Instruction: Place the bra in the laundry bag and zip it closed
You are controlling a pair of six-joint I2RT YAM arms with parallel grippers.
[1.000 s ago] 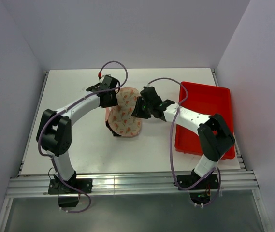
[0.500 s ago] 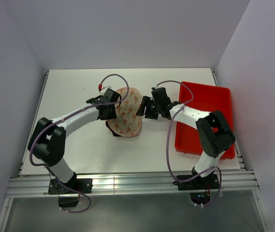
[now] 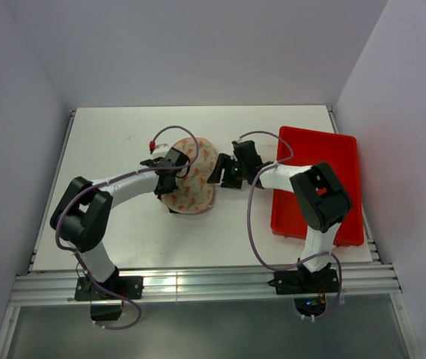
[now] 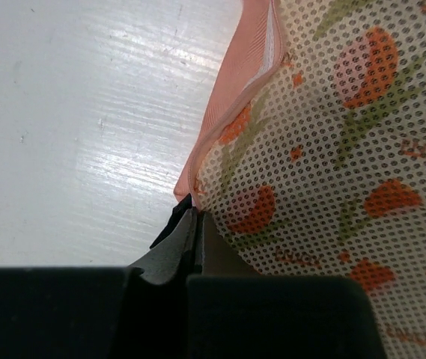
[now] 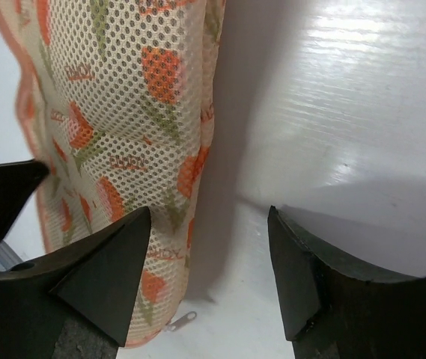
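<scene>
The laundry bag (image 3: pixel 191 178) lies folded shut as one printed dome on the table; it also shows in the left wrist view (image 4: pixel 332 149) and the right wrist view (image 5: pixel 115 112). My left gripper (image 3: pixel 171 167) is at the bag's left edge, with its jaws pressed together on the pink zipper rim (image 4: pixel 231 105). My right gripper (image 3: pixel 215 171) is open just right of the bag, with one finger (image 5: pixel 115 262) against the mesh side. A small metal zipper pull (image 5: pixel 181 321) lies on the table at the bag's edge. The bra is hidden, apart from a dark bit (image 3: pixel 172 209) at the bag's near left edge.
A red rectangular tray (image 3: pixel 317 161) stands at the right of the table, under the right arm. White walls close in the back and both sides. Bare white table (image 3: pixel 108 142) lies left of the bag.
My left gripper has slid toward the near side along the bag's left edge. The right arm has folded in, with its gripper staying beside the bag's right side.
</scene>
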